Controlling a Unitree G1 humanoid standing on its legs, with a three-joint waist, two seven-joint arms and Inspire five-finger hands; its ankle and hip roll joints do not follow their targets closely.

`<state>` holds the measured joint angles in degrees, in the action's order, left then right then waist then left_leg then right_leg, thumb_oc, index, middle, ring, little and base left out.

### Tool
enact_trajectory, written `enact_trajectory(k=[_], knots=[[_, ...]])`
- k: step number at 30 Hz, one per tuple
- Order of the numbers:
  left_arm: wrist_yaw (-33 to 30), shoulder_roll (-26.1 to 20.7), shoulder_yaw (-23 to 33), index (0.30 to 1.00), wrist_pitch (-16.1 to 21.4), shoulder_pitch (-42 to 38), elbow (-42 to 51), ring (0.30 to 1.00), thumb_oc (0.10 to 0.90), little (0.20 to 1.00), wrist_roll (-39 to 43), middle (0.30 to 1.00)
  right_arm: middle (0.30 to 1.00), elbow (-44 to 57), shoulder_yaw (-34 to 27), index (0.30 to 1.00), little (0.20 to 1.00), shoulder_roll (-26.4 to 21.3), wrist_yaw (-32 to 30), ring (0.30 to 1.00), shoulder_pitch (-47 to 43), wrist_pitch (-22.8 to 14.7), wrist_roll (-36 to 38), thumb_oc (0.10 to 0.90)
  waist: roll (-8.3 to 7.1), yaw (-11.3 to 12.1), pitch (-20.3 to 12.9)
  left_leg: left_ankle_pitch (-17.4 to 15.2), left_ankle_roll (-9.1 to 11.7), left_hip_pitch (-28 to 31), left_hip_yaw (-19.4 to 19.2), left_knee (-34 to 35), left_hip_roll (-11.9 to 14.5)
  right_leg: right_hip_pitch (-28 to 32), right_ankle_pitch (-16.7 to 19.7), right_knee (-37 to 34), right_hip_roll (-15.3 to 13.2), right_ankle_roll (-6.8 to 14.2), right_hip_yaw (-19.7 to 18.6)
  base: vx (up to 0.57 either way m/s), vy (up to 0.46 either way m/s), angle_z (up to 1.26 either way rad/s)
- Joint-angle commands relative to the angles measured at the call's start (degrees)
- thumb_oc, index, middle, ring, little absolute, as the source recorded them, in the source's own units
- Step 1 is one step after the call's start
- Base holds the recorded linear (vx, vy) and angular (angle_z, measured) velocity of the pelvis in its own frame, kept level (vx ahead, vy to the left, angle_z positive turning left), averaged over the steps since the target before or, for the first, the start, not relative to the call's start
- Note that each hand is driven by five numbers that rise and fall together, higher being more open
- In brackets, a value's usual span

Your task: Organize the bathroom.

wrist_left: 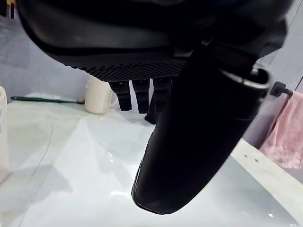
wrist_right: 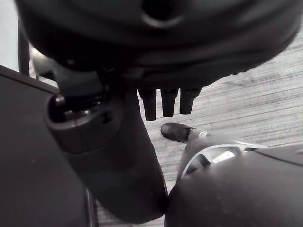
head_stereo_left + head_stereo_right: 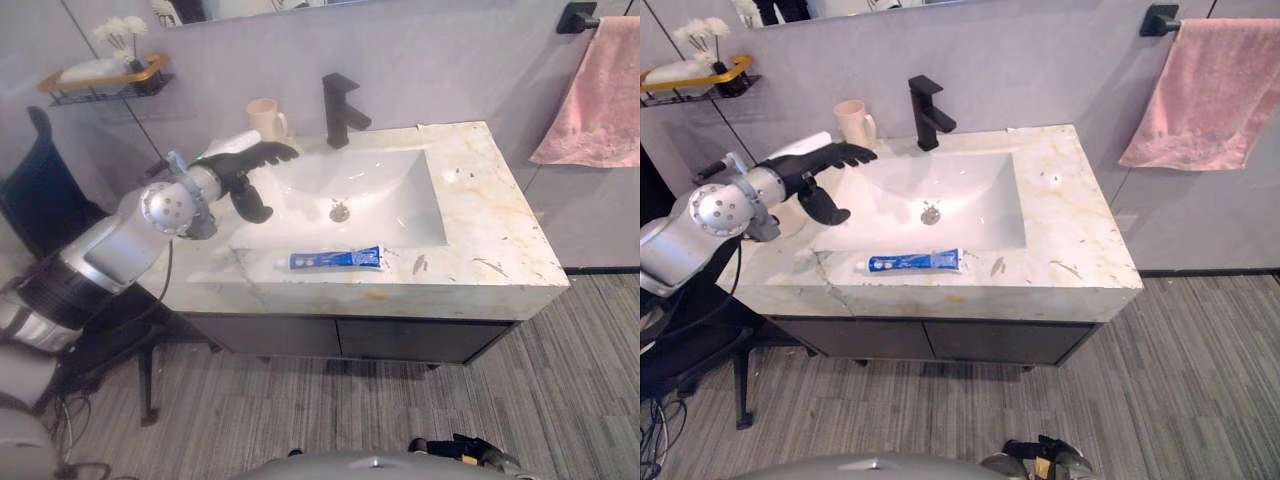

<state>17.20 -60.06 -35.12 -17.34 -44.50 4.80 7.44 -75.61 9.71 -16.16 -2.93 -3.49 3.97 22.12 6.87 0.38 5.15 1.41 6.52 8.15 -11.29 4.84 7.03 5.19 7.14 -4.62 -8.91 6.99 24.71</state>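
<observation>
The toothpaste tube (image 3: 330,259), blue with a white cap end, lies flat on the marble counter (image 3: 490,225) along the front edge of the white basin (image 3: 350,195), its cap pointing toward the robot's left. A cream cup (image 3: 265,118) stands at the back of the counter, left of the black faucet (image 3: 340,108), well apart from the tube. The left hand (image 3: 250,170) hovers over the left part of the basin, fingers stretched out straight toward the faucet and thumb hanging down, holding nothing; it touches neither cup nor tube.

The head views take in the whole counter, a pink towel (image 3: 1205,90) hanging from a black bar on the wall at the right, and a small wall shelf (image 3: 105,80) with white flowers (image 3: 120,35) at the upper left. The left wrist view shows what those do not: just past the left hand's fingers (image 1: 142,92) the cup (image 1: 98,94) stands close, and a thin green stick-like thing (image 1: 45,100), perhaps a toothbrush, lies on the counter beside it, with a pale container at the picture's edge. The towel (image 1: 284,137) shows there too.

The right wrist view looks down at the grey wood-look floor (image 2: 265,109), beside a dark cabinet front (image 2: 28,165). The right hand (image 2: 118,156) hangs there with straight fingers and thumb, empty
</observation>
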Motion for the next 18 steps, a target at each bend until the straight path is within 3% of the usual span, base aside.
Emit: enact_trajectory(k=[1, 2, 4, 6, 9, 11, 16, 18], knots=[[1.73, -5.79, 3.22, 0.9, 2.91, -7.86, 0.39, 0.9, 0.8, 0.9, 0.74, 0.9, 0.9, -0.64, 1.33, 0.9, 0.9, -0.34, 0.86, 0.9, -1.83, 1.35, -1.98, 0.8, -0.63, -0.61, -0.1, -4.04, -5.21, -0.73, 3.89, -1.52, -8.59, 0.31, -11.85, 9.46, 5.15, 1.35, -7.76, 0.0, -0.141, 0.06], [1.91, -4.5, 1.1, 0.9, 4.03, -8.82, 0.09, 0.9, 0.8, 0.9, 1.84, 0.9, 0.9, -0.56, 1.37, 0.9, 0.9, -0.51, 0.63, 0.9, -2.05, 1.58, -1.0, 0.8, -0.28, -2.1, 0.52, -3.8, -5.81, -0.58, 7.5, -1.04, -8.53, -1.67, -12.01, 12.45, 5.32, 1.46, -13.33, 0.01, -0.135, 0.13], [1.7, -1.46, -1.38, 0.9, 3.5, -10.5, 1.15, 0.9, 0.8, 0.9, 2.65, 0.9, 0.9, -1.16, 1.19, 0.9, 0.9, -0.73, 0.31, 0.9, -2.41, 1.46, 0.59, 0.8, 0.19, -3.53, 0.9, -3.17, -5.99, -0.65, 11.41, -0.55, -8.2, -2.43, -13.06, 12.94, 6.23, 0.72, -18.48, -0.02, -0.179, 0.97], [0.92, -0.1, -2.3, 0.9, 1.57, -11.24, 2.45, 0.9, 0.8, 0.9, 3.32, 0.9, 0.9, -1.31, 1.49, 0.9, 0.9, -0.9, 0.48, 0.9, -2.47, 1.52, 0.35, 0.8, 0.07, -3.95, 0.8, -2.24, -5.82, -1.3, 12.89, -0.04, -8.16, -2.09, -12.52, 11.1, 7.47, -0.04, -19.95, -0.09, -0.196, 1.75], [-0.79, 2.57, -0.47, 0.9, -2.4, -9.74, 5.42, 0.9, 0.8, 0.9, 1.04, 0.9, 0.9, -2.13, 2.76, 0.9, 0.9, -1.76, 1.4, 0.9, -3.39, 1.63, -1.01, 0.8, -1.41, -3.09, 0.39, -1.22, -4.04, -2.0, 13.33, 0.16, -7.31, 0.18, -10.49, 5.58, 7.82, -0.35, -18.47, -0.12, -0.268, 1.59], [-0.08, 3.0, 0.99, 0.9, -1.82, -8.51, 4.8, 0.9, 0.8, 0.9, -0.53, 0.9, 0.9, -1.83, 3.48, 0.9, 0.9, -2.51, 1.37, 0.9, -4.2, 1.42, -2.29, 0.8, -1.97, -2.53, 0.54, -0.3, -2.62, -2.49, 11.61, 0.03, -5.7, 1.14, -10.05, 4.04, 7.78, -0.44, -16.9, -0.11, -0.214, 0.45], [2.03, 2.5, 3.76, 0.9, 5.33, -6.1, 3.22, 0.9, 0.8, 0.9, -0.04, 0.9, 0.9, -0.52, 2.93, 0.9, 0.9, -4.49, 0.8, 0.9, -4.92, 1.1, -1.22, 0.8, -3.78, -1.91, 1.52, 1.61, 0.19, -5.28, 4.44, -3.01, -0.73, 3.78, -9.09, 0.66, 6.98, -0.54, -12.56, -0.17, -0.134, 0.54], [2.69, 2.52, 5.47, 0.9, 7.23, -4.94, 3.12, 0.9, 0.8, 0.9, 0.7, 0.9, 0.9, -0.69, 2.88, 0.9, 0.9, -4.59, 0.64, 0.9, -5.03, 0.34, -1.53, 0.8, -4.36, -1.57, 1.45, -0.36, -0.31, -6.11, 4.92, -6.24, -1.55, 3.38, -8.7, 0.33, 6.42, -0.74, -11.86, -0.16, -0.094, 0.41]])
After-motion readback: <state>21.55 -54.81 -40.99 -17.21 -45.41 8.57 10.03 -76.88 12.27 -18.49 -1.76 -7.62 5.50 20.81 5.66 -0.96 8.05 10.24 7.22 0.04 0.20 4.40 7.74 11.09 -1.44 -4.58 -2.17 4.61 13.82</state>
